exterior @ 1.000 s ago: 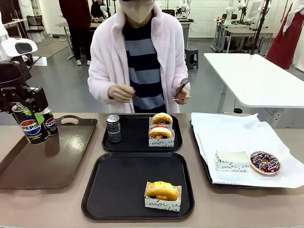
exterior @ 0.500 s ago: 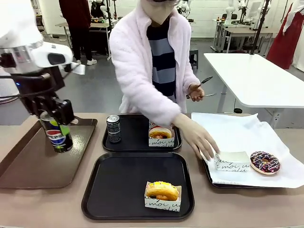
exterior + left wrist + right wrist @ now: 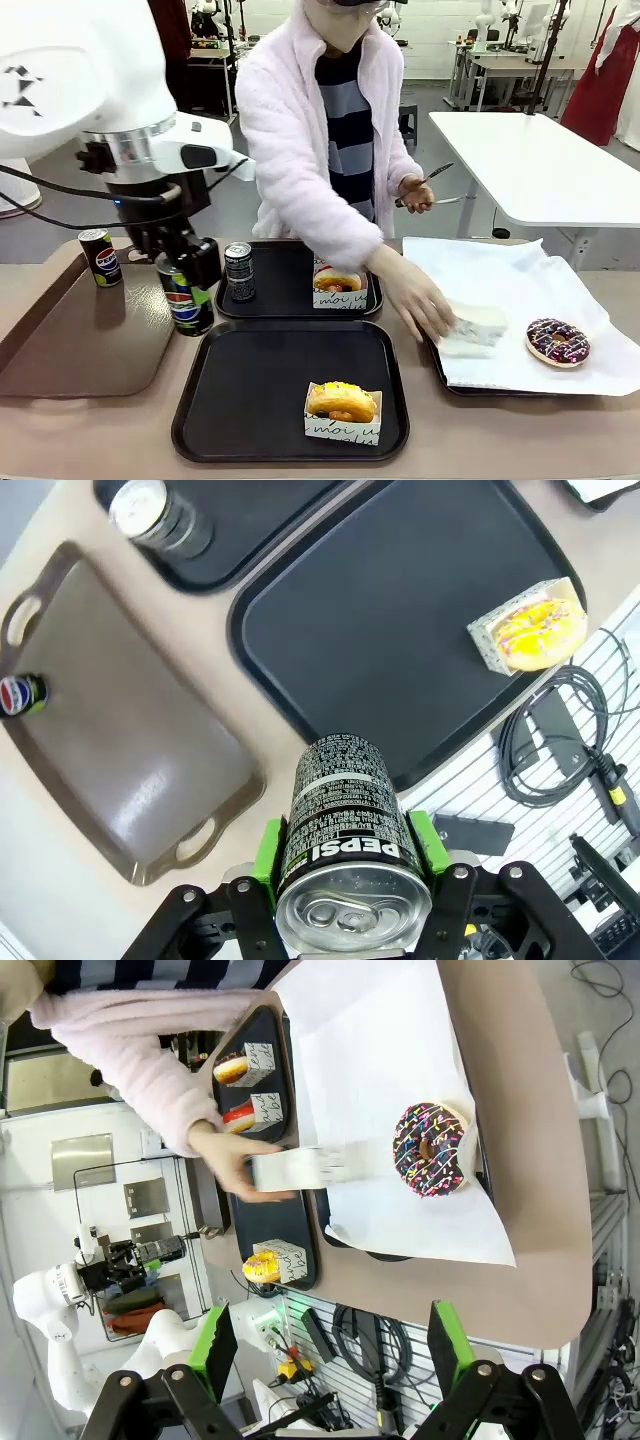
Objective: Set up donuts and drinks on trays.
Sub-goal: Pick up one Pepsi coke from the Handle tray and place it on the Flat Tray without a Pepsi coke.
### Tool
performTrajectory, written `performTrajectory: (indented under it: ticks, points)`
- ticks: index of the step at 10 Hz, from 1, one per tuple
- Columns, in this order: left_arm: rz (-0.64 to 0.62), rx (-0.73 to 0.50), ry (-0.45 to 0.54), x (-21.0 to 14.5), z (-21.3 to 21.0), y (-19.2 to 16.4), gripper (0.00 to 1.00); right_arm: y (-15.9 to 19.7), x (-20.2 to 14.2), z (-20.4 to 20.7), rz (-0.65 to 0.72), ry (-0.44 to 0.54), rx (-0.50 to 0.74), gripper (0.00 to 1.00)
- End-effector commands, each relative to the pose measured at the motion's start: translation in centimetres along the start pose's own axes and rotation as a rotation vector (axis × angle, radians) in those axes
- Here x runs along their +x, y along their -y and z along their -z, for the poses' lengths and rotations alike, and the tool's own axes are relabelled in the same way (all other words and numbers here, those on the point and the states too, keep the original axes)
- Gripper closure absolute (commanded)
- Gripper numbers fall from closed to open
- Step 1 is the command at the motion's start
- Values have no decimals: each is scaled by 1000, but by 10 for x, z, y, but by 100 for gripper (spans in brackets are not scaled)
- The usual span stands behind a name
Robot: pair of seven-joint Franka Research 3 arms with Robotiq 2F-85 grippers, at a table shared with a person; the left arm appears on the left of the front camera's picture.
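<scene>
Across the counter (image 3: 520, 445), the far black tray (image 3: 285, 292) carries a grey-print can (image 3: 238, 270) and two sleeved donuts (image 3: 338, 283), while the near black tray (image 3: 260, 390) has only a yellow donut (image 3: 343, 403), no drink. My left hand (image 3: 347, 845) is clamped on a Pepsi can (image 3: 185, 305) hanging by that tray's left rim; my right hand (image 3: 330, 1360) stands wide apart and empty. I judge this can and the chocolate donut (image 3: 557, 342), beside which the person's hand (image 3: 420, 300) lifts an empty sleeve (image 3: 475, 330), are what is left.

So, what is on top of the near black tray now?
One yellow-iced donut in a white printed sleeve, near the front right corner of the tray. The sleeve covers the donut's lower half.
</scene>
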State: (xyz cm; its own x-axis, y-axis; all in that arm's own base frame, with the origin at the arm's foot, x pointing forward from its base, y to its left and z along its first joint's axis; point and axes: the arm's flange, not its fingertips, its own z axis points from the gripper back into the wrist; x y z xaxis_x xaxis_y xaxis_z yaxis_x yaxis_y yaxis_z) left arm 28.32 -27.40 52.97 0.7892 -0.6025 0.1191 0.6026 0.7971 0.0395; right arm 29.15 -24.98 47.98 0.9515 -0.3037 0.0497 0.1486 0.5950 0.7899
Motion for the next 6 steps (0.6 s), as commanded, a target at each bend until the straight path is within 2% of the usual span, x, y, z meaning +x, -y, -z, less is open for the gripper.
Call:
performTrajectory:
  ticks: [1, 4, 6]
  points:
    - [28, -10, 34, 15, 2, 13, 41, -1, -1, 0, -1, -4, 2, 0]
    - [48, 1, 31, 29, 14, 29, 41, -1, -1, 0, -1, -4, 2, 0]
    - [63, -12, 71, 37, 18, 34, 41, -1, -1, 0, -1, -4, 2, 0]
